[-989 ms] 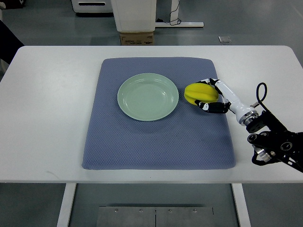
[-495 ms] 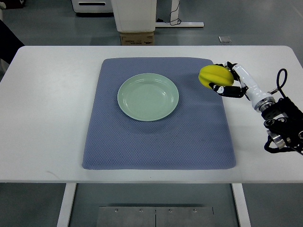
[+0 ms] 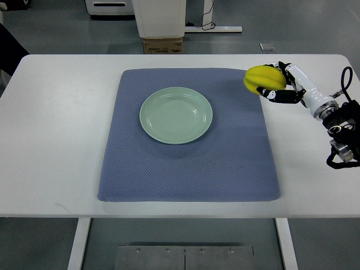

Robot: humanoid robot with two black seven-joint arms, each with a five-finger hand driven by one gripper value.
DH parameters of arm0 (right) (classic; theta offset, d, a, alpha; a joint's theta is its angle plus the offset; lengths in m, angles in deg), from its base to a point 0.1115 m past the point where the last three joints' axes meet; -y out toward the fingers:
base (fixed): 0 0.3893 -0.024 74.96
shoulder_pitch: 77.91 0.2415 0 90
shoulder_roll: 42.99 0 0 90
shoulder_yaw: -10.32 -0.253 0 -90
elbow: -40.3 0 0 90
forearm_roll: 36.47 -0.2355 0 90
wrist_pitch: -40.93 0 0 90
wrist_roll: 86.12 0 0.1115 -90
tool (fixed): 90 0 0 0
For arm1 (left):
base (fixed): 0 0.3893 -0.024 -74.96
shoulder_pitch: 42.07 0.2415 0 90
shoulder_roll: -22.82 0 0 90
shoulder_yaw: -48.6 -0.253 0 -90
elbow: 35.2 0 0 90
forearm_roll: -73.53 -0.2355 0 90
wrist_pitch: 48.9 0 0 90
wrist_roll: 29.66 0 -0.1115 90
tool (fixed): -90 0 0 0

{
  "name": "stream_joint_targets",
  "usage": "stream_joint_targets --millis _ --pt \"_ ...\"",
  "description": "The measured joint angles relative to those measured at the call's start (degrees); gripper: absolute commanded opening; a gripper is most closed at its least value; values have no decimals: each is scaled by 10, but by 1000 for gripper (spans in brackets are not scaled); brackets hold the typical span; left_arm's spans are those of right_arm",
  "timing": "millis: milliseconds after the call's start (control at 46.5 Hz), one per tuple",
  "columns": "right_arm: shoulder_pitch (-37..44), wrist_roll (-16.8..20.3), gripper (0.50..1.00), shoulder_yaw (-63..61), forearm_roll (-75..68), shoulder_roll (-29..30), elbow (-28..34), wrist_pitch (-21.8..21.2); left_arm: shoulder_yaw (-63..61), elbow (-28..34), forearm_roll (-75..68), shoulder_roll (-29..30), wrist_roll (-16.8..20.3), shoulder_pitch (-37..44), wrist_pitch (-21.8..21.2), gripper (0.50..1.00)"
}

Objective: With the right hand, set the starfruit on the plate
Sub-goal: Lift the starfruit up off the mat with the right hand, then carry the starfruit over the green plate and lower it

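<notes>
The right hand [image 3: 279,83] comes in from the right edge of the top view, and its fingers [image 3: 279,95] are curled around the yellow starfruit [image 3: 265,78], gripping it from the right side. One dark finger runs under the lower edge of the fruit, and other fingertips show at its upper right side. The starfruit is at the upper right corner of the blue mat [image 3: 188,135], partly over the corner and partly over the white table [image 3: 56,135] beside it. It seems to be lifted, but I cannot tell if it touches the mat or not. Its long axis lies almost left to right in the picture, a little tilted, with the left end pointing toward the mat and the right end hidden in the palm. The ridges of the fruit run along this same axis.

The green plate [image 3: 176,115] stands on the mat, a little above the middle of the mat and a little to its left. It holds nothing. The starfruit is well apart from the plate, to the right of it and higher in the picture.

The white forearm and the black wrist part of the right arm lie over the table, to the right of the mat. The left arm does not show.
</notes>
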Motion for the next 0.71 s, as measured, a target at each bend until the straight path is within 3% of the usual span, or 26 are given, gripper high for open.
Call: stream_joint_targets --millis 710 --pt "36 2 500 1 0 111 -3 -20 0 0 0 0 0 0 0 1000"
